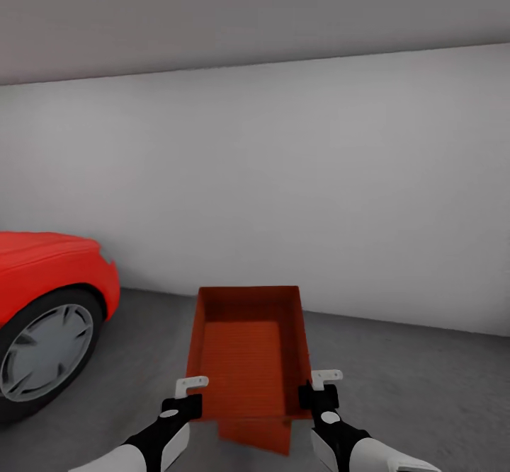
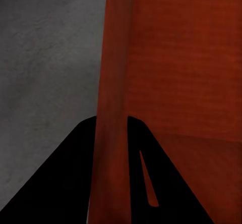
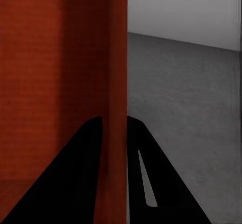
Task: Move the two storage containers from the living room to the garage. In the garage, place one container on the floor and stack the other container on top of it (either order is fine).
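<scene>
No text, label, brand, number or sign can be read anywhere. The red-orange open-topped plastic box point(image 1: 247, 355) has plain walls. The glossy red car point(image 1: 49, 281) and the plain white wall point(image 1: 283, 175) are unmarked too.

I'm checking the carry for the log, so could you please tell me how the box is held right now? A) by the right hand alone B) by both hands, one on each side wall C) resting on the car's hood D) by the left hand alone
B: the left hand and right hand each clamp a side wall of the box, and each wrist view shows a wall between the fingers.
</scene>
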You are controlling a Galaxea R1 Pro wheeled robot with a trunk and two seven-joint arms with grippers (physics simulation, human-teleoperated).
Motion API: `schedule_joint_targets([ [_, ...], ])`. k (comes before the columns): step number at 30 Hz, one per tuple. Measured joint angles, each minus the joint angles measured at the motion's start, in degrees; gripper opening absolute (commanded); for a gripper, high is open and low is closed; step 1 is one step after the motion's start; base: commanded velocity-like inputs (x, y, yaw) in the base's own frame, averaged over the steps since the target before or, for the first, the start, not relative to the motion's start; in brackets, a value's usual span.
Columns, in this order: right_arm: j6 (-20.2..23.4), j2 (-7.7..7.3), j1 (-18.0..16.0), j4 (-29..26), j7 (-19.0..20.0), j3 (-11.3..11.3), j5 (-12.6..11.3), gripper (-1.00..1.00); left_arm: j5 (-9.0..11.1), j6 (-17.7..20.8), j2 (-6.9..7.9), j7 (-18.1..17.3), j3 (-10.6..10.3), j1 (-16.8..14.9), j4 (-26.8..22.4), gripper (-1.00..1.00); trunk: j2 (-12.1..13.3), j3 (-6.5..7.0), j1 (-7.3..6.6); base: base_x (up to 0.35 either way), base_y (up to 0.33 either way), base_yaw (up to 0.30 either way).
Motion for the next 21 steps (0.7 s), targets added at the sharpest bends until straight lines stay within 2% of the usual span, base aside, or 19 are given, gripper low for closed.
schedule_joint_targets([
  [21,-0.3,0.00,0.0,0.0,0.0,0.0,0.0,-1.00,0.0,-0.1,0.03,0.0,-0.1,0.0,-0.2,-1.00,0.0,0.00,0.00,0.249,0.274,-0.284],
])
